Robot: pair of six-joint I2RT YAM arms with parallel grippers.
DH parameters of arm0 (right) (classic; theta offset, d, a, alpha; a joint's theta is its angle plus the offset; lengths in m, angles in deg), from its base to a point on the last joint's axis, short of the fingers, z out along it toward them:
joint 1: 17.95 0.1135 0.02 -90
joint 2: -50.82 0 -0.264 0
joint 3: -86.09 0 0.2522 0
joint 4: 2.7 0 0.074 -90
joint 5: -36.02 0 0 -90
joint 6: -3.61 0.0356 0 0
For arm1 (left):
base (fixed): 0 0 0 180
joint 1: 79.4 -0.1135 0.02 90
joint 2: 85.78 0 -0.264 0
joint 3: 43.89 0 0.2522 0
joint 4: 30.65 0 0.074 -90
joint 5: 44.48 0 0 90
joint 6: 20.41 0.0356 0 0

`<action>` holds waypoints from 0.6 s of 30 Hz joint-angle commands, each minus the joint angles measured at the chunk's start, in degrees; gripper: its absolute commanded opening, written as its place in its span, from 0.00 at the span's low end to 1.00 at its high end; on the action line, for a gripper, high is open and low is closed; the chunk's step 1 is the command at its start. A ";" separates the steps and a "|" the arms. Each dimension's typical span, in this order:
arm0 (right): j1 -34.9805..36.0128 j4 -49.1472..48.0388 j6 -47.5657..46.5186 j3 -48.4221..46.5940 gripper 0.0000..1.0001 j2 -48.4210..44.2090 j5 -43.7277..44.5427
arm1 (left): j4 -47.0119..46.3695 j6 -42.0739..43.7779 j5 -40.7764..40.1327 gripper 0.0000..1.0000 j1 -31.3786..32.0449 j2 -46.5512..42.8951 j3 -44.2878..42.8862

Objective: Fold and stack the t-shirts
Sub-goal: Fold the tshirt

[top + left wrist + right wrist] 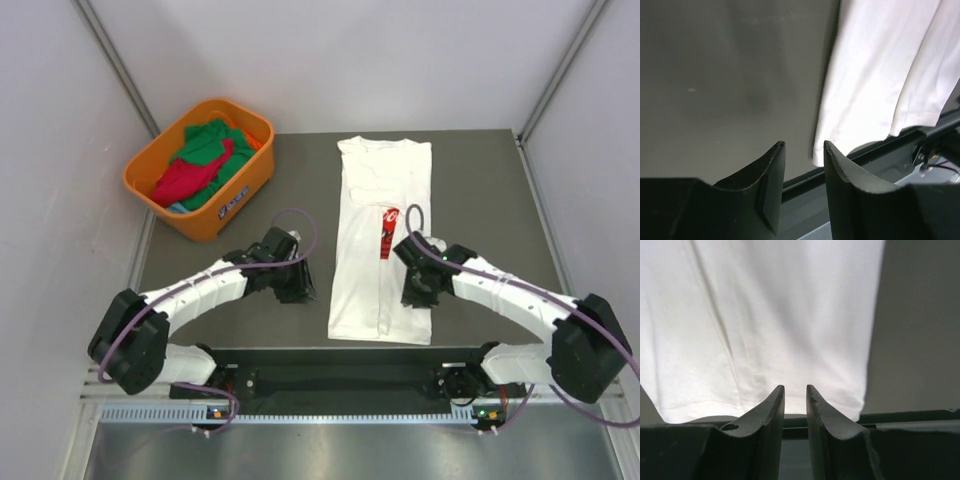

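Note:
The white t-shirt (372,200) lies flat on the table, folded lengthwise into a long strip, with its red chest print (389,232) partly showing at the fold. My left gripper (299,292) hovers over bare table just left of the shirt's near-left corner. In the left wrist view the gripper (802,145) is open and empty, and the shirt (880,75) lies to its right. My right gripper (417,295) is over the shirt's near-right part. In the right wrist view it (795,387) is narrowly open and empty above the shirt (765,315), near its hem.
An orange basket (232,203) stands at the back left and holds a green shirt (205,142) and a red shirt (183,180). The dark table (480,200) ends at a black rail just beyond the shirt's hem. Grey walls close in both sides.

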 commanded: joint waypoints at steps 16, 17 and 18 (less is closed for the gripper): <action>18.54 -6.59 6.41 -6.90 0.23 18.04 0.13 | -0.27 7.08 3.11 0.42 -13.45 -1.63 -0.17; 18.63 -5.72 6.76 -7.08 0.23 17.96 0.48 | -0.45 7.08 3.11 0.42 -13.45 -1.72 -0.08; 18.71 -5.18 6.85 -7.17 0.23 17.78 0.83 | -0.54 7.00 3.20 0.42 -13.45 -1.72 0.27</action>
